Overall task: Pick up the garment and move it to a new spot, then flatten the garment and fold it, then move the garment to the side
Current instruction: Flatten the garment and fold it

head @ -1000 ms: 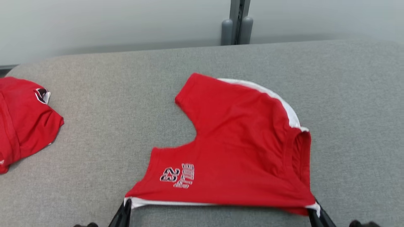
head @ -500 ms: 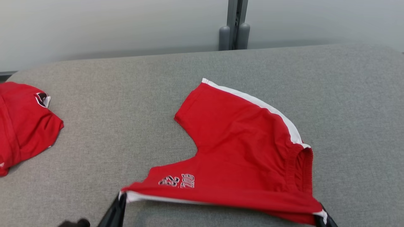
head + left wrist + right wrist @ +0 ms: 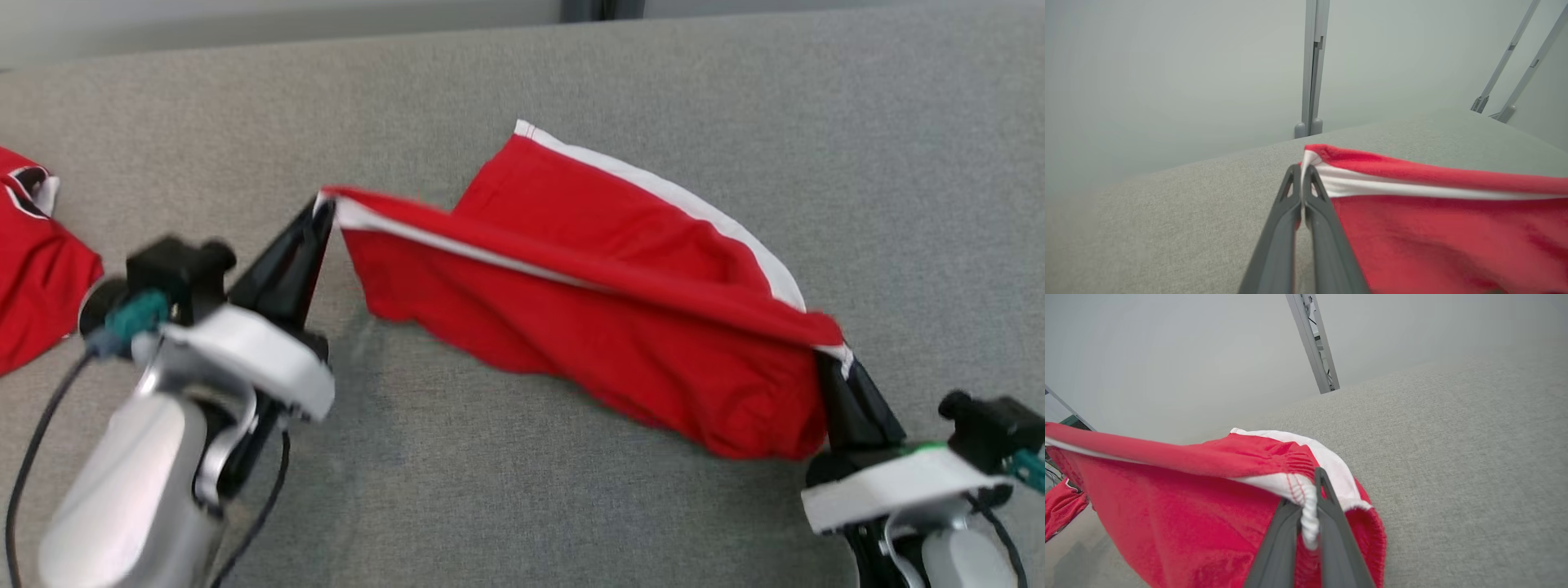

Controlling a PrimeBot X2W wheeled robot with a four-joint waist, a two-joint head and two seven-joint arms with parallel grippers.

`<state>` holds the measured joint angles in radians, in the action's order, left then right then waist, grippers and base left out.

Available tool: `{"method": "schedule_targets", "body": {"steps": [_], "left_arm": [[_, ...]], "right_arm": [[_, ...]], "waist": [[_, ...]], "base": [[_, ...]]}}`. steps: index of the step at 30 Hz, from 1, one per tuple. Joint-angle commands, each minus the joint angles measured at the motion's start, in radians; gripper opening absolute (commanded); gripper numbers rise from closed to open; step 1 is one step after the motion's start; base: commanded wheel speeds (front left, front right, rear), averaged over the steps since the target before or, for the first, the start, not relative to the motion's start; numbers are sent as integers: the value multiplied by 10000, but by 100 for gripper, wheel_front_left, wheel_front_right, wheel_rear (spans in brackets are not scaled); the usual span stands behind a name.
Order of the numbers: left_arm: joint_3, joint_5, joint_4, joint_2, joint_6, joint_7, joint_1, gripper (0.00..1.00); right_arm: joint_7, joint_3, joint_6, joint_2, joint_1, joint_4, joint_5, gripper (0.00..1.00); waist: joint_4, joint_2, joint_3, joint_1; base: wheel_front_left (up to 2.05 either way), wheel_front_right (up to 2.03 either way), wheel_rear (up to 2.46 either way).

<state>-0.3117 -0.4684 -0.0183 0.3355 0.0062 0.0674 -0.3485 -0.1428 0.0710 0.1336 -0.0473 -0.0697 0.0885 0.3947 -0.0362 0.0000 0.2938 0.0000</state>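
left gripper (image 3: 324, 211) and right gripper (image 3: 834, 361) clamped tight on end corners of red garment (image 3: 620, 351); edge lifted taut, likely for folding farward.

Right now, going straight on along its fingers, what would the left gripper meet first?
The left gripper pinches the red white-trimmed garment; beyond, probably bare grey fabric tabletop, then the grey post. Depth unclear.
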Motion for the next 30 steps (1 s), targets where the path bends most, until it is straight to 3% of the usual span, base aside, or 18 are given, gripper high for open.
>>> {"method": "schedule_targets", "body": {"steps": [1,6,21,22,23,25,26,30], "left_arm": [[-1,25,-571,-50,-155,66,-836,0],[-505,191,-2789,-546,-629,216,-2745,0],[-1264,-27,-8100,-1676,-1242,-267,-6220,0],[-1324,-35,-8344,-1735,-1267,-273,-6354,23],[-1324,-35,-8344,-1735,-1267,-273,-6354,23],[-1399,-142,-8765,-1858,-1319,-372,-6576,100],[-1454,-169,-8932,-1897,-1339,-450,-6661,100],[-1653,-357,-9455,-2007,-1360,-1192,-6721,100]], "right_arm": [[80,-114,-51,-86,-403,320,276,0],[-48,-190,-51,-92,-1338,1329,796,0],[-852,592,-50,-80,-2807,2901,1908,0],[-865,695,-50,-80,-2880,2970,1954,0],[-865,695,-50,-80,-2880,2970,1954,0],[-935,864,-47,-82,-2999,3006,1987,47],[-951,943,-30,-75,-3052,3007,1974,100],[-1144,1053,-28,-66,-3092,2575,1256,100]], "waist": [[-162,0,469,0],[-438,0,769,0],[-1486,0,1682,0],[-1534,0,1727,0],[-1534,0,1727,0],[-1605,0,1792,0],[-1627,0,1818,0],[-1599,0,1779,0]], "base": [[0,0,0],[0,0,0],[0,0,0],[0,0,0],[0,0,0],[0,0,0],[0,0,0],[0,0,0]]}}
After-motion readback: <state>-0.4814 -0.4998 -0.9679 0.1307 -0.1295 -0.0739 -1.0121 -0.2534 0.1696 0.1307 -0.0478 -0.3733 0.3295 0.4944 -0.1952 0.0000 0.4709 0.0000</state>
